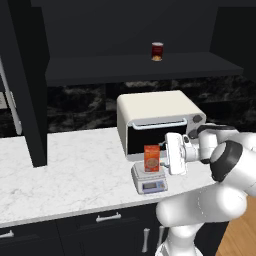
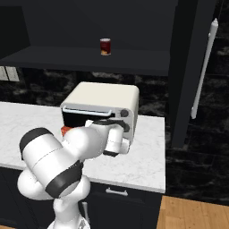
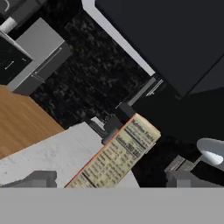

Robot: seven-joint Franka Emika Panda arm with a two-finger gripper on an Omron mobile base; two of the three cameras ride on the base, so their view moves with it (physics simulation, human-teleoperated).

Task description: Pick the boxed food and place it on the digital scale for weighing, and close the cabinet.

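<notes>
The boxed food (image 1: 152,158), an orange-red carton, stands upright on the light grey digital scale (image 1: 149,180) in front of the toaster oven. My gripper (image 1: 163,156) reaches it from the right. In the hand view the box's printed side (image 3: 116,156) lies between my spread fingertips (image 3: 40,179), with a gap on each side, so the gripper (image 3: 111,179) is open. A sliver of the box (image 2: 65,130) peeks out past my arm in the right base view. The black upper cabinet stands open, its left door (image 1: 24,85) and right door (image 2: 187,67) swung outward.
A cream toaster oven (image 1: 157,117) sits right behind the scale. A dark red can (image 1: 157,51) stands on the open cabinet shelf. The white marble counter (image 1: 75,170) stretches left of the scale. Long silver handles (image 2: 203,67) run down the open doors.
</notes>
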